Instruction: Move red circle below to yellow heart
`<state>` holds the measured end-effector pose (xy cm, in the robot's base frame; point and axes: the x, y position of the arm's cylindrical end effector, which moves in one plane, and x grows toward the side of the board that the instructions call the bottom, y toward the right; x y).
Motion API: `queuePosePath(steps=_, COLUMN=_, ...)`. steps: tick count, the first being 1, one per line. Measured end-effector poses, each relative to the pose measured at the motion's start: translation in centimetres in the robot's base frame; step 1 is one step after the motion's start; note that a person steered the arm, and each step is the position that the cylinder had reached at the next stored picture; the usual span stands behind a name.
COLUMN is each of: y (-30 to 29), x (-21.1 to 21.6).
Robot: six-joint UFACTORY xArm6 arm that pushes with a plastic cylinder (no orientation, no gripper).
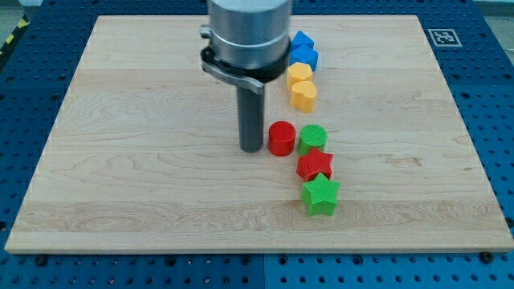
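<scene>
The red circle (281, 138) sits near the board's middle, touching or nearly touching a green circle (312, 138) on its right. The yellow heart (303, 95) lies above and to the right of it, just under a yellow hexagon (299, 75). My tip (251, 148) stands on the board right at the red circle's left side, close enough that I cannot tell if it touches. The rod rises from there into the grey arm body at the view's top.
A blue block (301, 40) and a second blue block (304, 57) stand above the yellow hexagon. A red star (315, 165) and a green star (321, 195) lie below the green circle. The wooden board (120, 160) rests on a blue perforated table.
</scene>
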<state>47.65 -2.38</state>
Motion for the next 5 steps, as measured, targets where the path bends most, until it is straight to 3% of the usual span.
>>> queuePosePath(steps=1, y=-2.7, x=-2.1)
queuePosePath(steps=2, y=-3.6, x=0.3)
queuePosePath(steps=5, y=2.2, x=1.2)
